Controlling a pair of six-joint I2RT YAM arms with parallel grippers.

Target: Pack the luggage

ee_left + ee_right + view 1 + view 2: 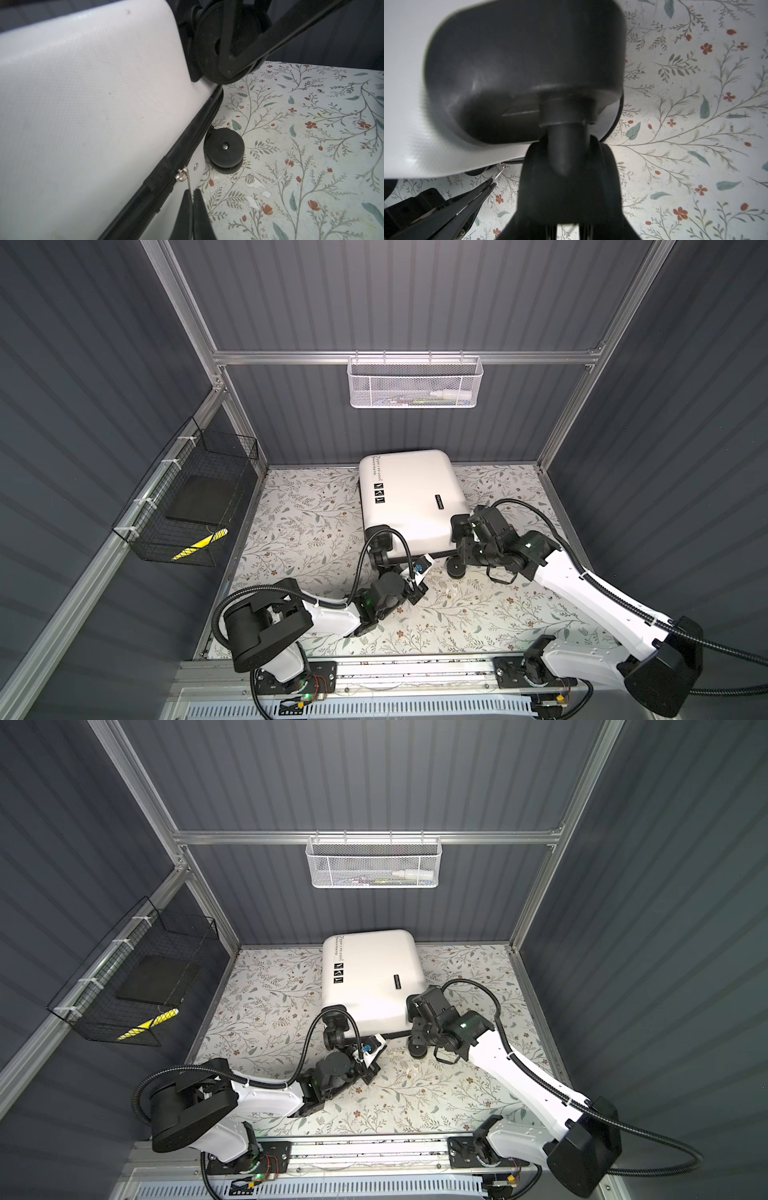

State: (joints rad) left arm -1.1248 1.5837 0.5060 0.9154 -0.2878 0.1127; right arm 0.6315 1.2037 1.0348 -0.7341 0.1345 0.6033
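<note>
A black wire-grid basket [166, 549] hangs on the left wall, beside the floral-patterned table [299, 531], whose left strip lies bare. The left claw [192, 192] is pinched tight on a thin silver metal zipper pull [182, 173] at the near edge of the small white hard-shell suitcase [409, 489]. The suitcase lies flat mid-table, finely textured lettered shell up, far edge close to the back wall. At its near right corner, the right claw [462, 531] stands part-open, clamped across a round black plastic caster wheel [205, 52]. Bare table lies to the right of it.
</note>
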